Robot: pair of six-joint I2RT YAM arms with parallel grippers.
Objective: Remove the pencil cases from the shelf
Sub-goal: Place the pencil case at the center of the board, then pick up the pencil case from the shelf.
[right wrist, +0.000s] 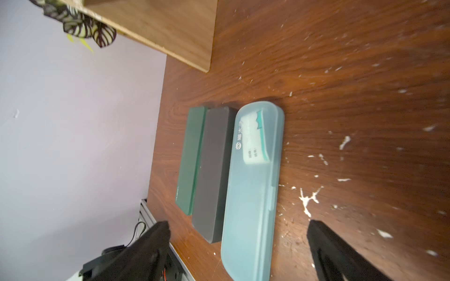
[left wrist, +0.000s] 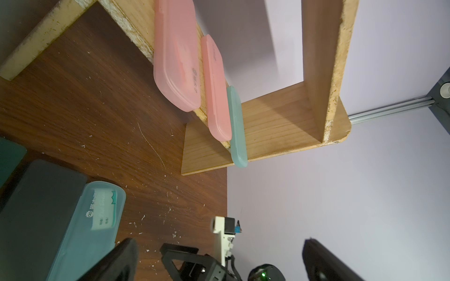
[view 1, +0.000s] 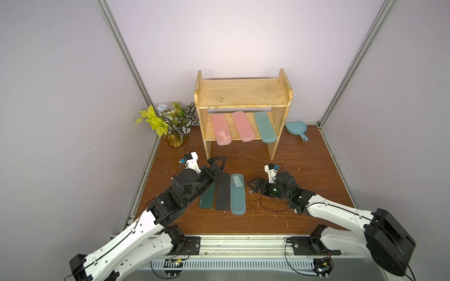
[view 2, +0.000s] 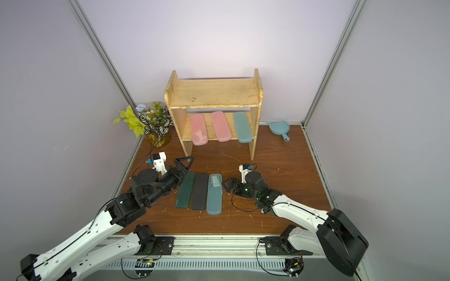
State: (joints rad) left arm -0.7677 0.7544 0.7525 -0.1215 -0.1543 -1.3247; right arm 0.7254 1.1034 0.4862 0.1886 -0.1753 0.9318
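Clearly 3 cases (view 1: 221,130) (view 1: 243,126) (view 1: 265,127) overhang shelf (view 1: 243,95) front edge; L tool (view 1: 218,164), R tool (view 1: 250,187) open.

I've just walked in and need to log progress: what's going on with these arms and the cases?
Two robot arms are clearing pencil cases off the wooden shelf. Three cases already lie side by side on the table: the dark green case, the black case and a teal case. Two pink cases and another teal one remain on the lower tier. The left end effector and the right end effector are both open and empty, flanking the row.
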